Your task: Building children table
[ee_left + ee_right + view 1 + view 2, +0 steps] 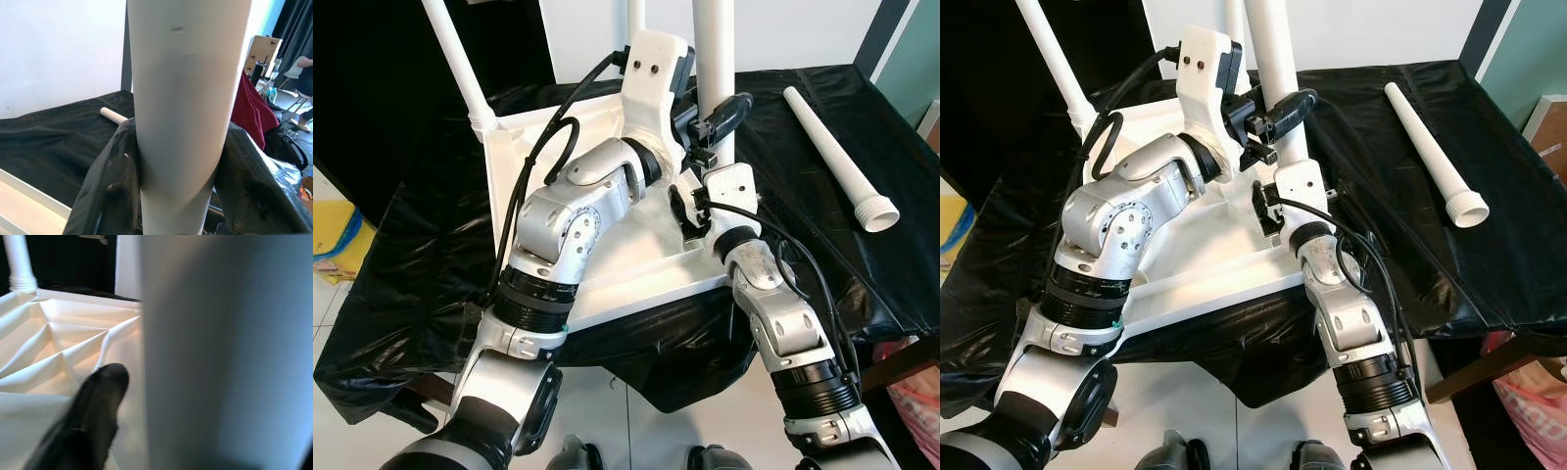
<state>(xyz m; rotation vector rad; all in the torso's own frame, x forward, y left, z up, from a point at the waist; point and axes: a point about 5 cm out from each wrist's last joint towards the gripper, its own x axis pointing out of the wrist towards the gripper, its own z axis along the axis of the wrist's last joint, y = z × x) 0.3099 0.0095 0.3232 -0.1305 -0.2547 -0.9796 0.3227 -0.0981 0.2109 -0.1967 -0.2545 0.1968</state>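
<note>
A white tabletop [636, 279] lies upside down on a black-covered table [803, 235]. Its ribbed underside [58, 347] faces up. A thick white leg [715, 49] stands upright at its near right corner. My left gripper [717, 119] is shut on this leg [186, 98], one black finger [110, 186] on each side. My right gripper [689, 209] sits low by the leg's base, open; its one visible finger [93, 416] stands apart from the leg [220, 357]. Two more legs stand upright, at the far left [460, 59] and at the back [636, 15]. A loose leg [837, 157] lies to the right.
The black cover reaches out past the near edge of the tabletop. A yellow and blue thing [333, 230] is on the floor to the left, a pink bag [915, 392] at lower right. In the left wrist view a red cloth [252, 107], a cardboard box [264, 49] and a seated person [305, 73] are behind.
</note>
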